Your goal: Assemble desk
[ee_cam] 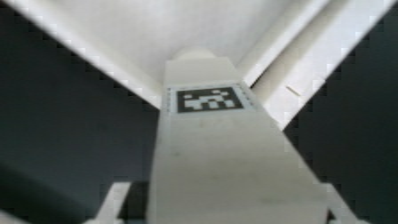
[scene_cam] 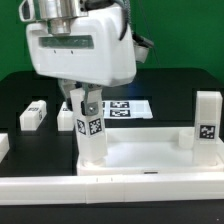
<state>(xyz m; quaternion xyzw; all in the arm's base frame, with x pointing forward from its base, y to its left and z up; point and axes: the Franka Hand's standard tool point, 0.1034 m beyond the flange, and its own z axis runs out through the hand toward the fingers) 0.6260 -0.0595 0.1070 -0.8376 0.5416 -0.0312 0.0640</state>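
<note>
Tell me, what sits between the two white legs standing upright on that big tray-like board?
A small round white piece. The exterior view shows it on the white board between the gripped leg and the leg at the exterior view's right.

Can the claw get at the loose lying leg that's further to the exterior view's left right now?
Probably not yet: the claw looks shut on the upright leg at a corner of the tabletop. Nothing covers the loose leg, so after letting go the way looks free.

Bright, even overhead light here, white plastic nearly washing out against the black table (scene_cam: pixel 20 95). Both pictures are soft and coarse; the wrist view's leg (ee_cam: pixel 214 150) blurs up close.
</note>
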